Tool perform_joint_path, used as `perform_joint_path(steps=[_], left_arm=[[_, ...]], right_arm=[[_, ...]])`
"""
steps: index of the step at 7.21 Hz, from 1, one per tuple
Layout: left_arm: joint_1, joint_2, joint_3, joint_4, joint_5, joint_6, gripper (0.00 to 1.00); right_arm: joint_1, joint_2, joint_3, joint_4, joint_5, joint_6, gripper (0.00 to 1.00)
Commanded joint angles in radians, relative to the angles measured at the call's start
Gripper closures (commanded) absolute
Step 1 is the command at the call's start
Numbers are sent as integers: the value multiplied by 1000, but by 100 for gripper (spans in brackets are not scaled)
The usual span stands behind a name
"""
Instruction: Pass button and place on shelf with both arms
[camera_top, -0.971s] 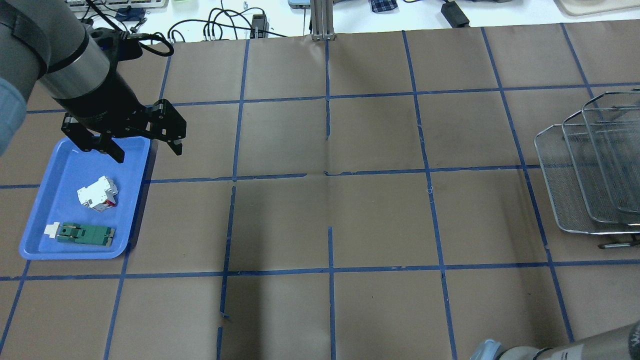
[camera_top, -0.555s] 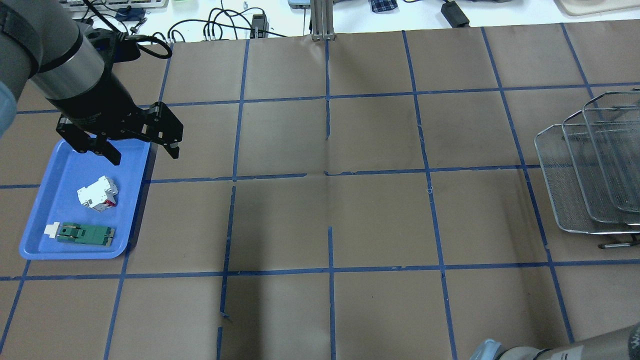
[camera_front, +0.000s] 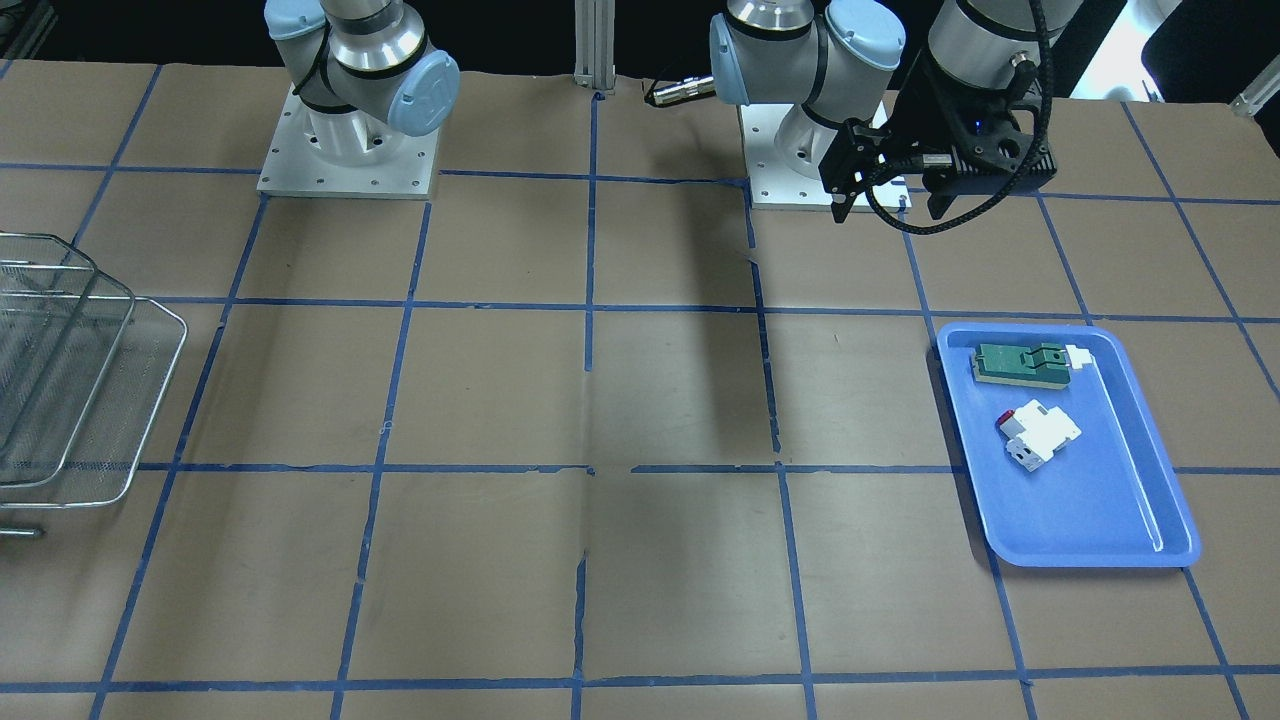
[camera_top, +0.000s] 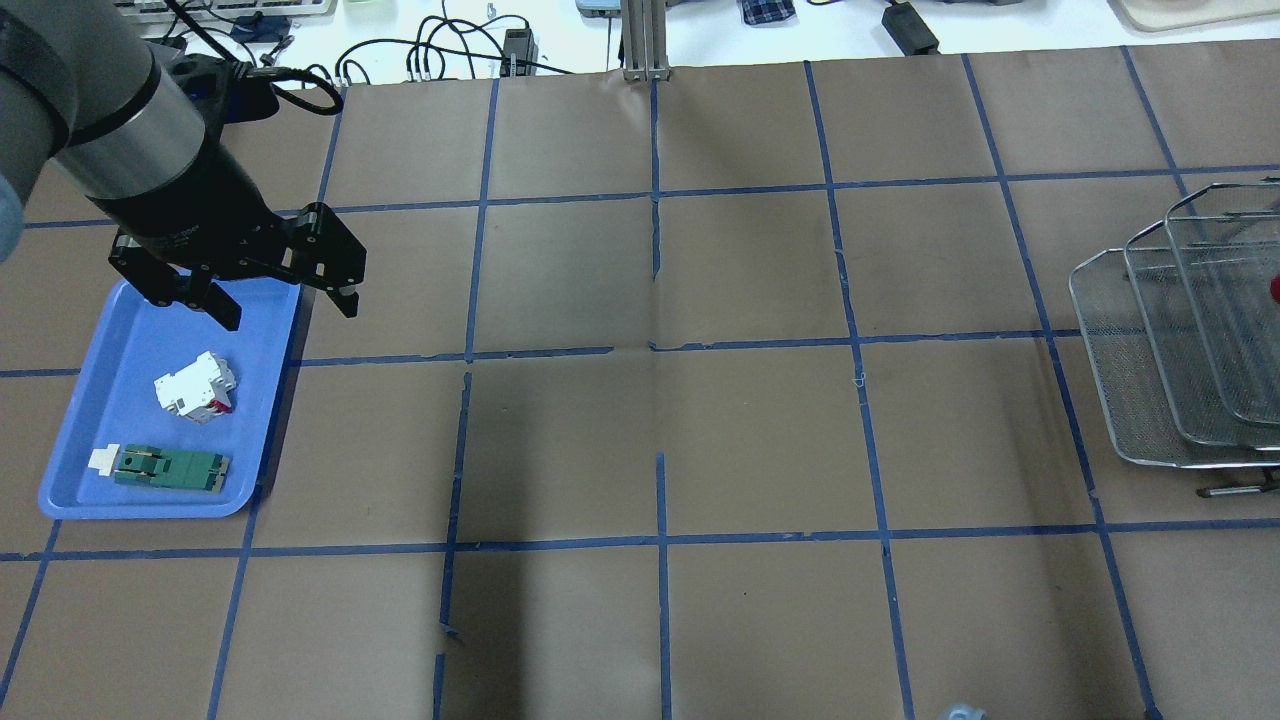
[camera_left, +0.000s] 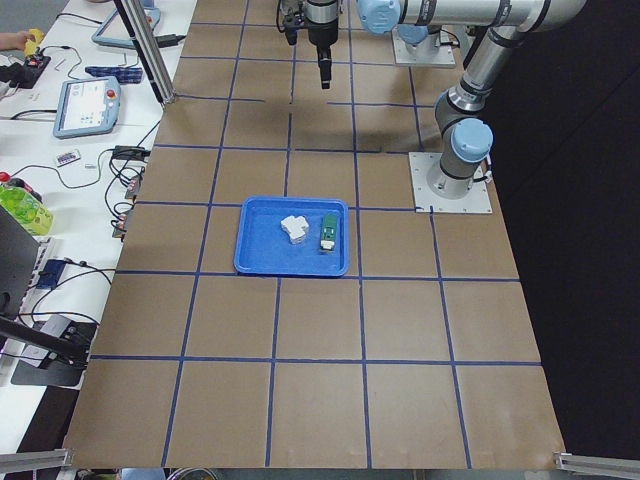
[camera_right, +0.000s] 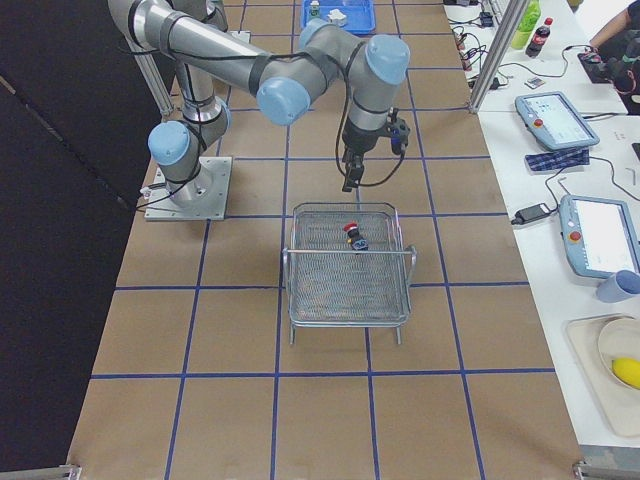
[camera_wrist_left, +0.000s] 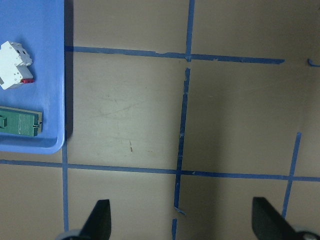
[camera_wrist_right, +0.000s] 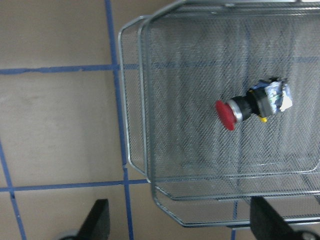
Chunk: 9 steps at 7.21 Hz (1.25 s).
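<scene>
The button (camera_wrist_right: 252, 106), black with a red cap, lies on its side in the top tray of the wire-mesh shelf (camera_wrist_right: 132, 125). It also shows in the exterior right view (camera_right: 352, 233), and as a red speck in the overhead view (camera_top: 1275, 290). The shelf (camera_top: 1150, 400) stands at the table's right edge. My right gripper (camera_wrist_right: 181, 225) is open and empty, above the shelf's edge and apart from the button (camera_right: 350, 180). My left gripper (camera_top: 287, 310) is open and empty, hovering beside the blue tray (camera_top: 120, 340).
The blue tray (camera_front: 1080, 510) holds a white block with a red tab (camera_top: 195, 387) and a green flat board (camera_top: 170, 467). An aluminium post (camera_top: 645, 40) stands at the table's far edge. Cables lie behind the table.
The right arm's elbow has left the bottom right of the overhead view. A red speck of the button now shows in the shelf's top tray. The left gripper has barely moved.
</scene>
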Motion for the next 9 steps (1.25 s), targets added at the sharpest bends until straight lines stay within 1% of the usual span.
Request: perform_joint_path(steps=[1, 2, 3, 4, 5, 6, 7, 9], left_arm=[[0, 9, -3, 0, -1, 0, 0], [0, 10, -3, -1, 1, 0, 0], [0, 12, -4, 0, 2, 0, 0], [0, 13, -12, 0, 2, 0, 0], [0, 13, -7, 0, 4, 0, 0], [0, 13, -9, 0, 2, 0, 0], [0, 13, -10, 0, 4, 0, 0], [0, 13, -15, 2, 5, 0, 0]], right_arm=[[222, -90, 2, 50, 38, 105, 0], [340, -125, 10, 48, 40, 247, 0], [461, -136, 18, 42, 40, 386, 0], [532, -134, 16, 41, 43, 517, 0], [578, -131, 19, 30, 43, 597, 0], [588, -128, 36, -40, 64, 630, 0], [590, -136, 80, -85, 75, 630, 0], [590, -151, 108, -97, 94, 631, 2]])
